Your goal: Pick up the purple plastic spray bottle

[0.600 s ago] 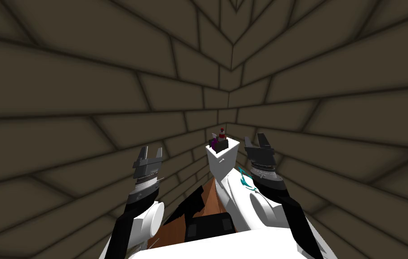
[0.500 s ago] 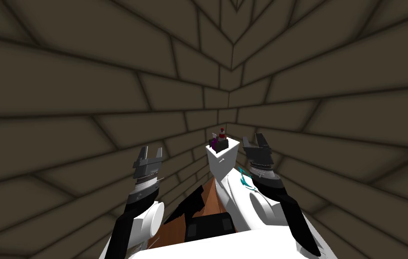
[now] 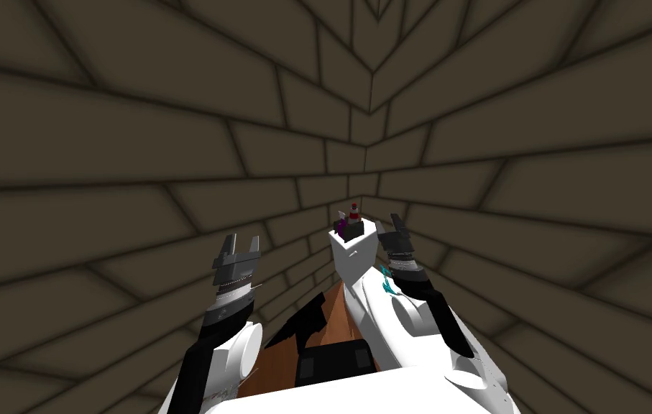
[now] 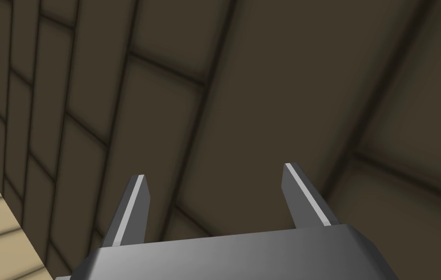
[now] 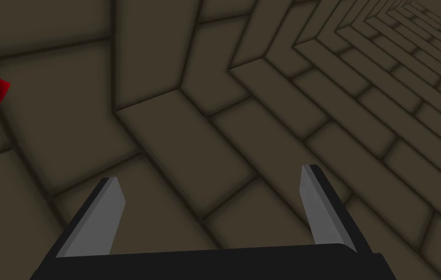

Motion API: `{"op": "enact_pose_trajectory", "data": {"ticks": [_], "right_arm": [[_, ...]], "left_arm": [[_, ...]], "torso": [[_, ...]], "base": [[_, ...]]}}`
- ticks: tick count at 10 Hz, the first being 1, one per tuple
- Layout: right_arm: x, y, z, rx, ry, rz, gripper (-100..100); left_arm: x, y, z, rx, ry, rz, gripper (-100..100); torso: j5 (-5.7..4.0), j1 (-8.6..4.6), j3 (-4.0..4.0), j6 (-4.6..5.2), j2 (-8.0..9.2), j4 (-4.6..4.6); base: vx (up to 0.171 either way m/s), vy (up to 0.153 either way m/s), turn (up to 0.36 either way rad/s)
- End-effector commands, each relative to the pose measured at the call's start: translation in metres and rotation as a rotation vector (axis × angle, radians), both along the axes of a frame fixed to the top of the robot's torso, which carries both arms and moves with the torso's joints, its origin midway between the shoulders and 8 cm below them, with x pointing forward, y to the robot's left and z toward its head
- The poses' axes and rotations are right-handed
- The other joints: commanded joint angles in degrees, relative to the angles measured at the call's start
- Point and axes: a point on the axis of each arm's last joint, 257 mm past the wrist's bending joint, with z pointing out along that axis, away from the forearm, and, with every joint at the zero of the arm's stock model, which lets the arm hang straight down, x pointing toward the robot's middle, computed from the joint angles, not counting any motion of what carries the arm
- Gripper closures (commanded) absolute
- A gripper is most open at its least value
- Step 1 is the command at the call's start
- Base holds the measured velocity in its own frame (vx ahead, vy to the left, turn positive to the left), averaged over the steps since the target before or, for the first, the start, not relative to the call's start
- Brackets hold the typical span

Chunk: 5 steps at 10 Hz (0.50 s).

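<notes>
- purple spray bottle (image 3: 343, 228) sat in a dark holder (image 3: 357, 231) atop a tall white stand (image 3: 351, 262), ahead of us, beside a red-capped bottle (image 3: 354, 213).
- our right gripper (image 3: 397, 223) hung just right of the stand's top, its fingers spread wide, grasping nothing.
- our left gripper (image 3: 242, 241) hung well apart on the left, fingers likewise spread and bare.
- dark brick-patterned surface (image 3: 137, 144) lay behind everything.

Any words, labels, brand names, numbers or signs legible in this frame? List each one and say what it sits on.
No readable text anywhere in these views.
Purple spray bottle: too small to show any label.
Red-topped item beside it: red and teal bands, no lettering.
Teal mark on the right forearm: a squiggle, not legible as letters.
</notes>
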Motion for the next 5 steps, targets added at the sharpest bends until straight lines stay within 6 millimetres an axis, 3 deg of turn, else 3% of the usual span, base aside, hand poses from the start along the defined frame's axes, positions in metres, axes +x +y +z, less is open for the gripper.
{"op": "enact_pose_trajectory", "data": {"ticks": [1, 2, 5], "right_arm": [[0.019, -0.002, -0.011, 0.036, 0.039, 0.044, -100], [0.020, -0.002, -0.012, 0.037, 0.041, 0.043, -100], [0.053, -0.002, -0.029, 0.113, 0.107, 0.121, -100]], "left_arm": [[0.000, 0.000, 0.000, 0.000, 0.000, 0.000, 0], [0.000, 0.000, 0.000, 0.000, 0.000, 0.000, 0], [0.000, 0.000, 0.000, 0.000, 0.000, 0.000, 0]], "torso": [[0.00, 0.00, 0.00, 0.00, 0.00, 0.00], [0.00, 0.01, -0.01, -0.01, -0.02, -0.01], [0.01, 0.03, -0.01, 0.00, -0.01, -0.01]], "base": [[-0.045, -0.007, 0.013], [-0.033, -0.005, 0.019], [-0.051, -0.008, 0.024]]}}
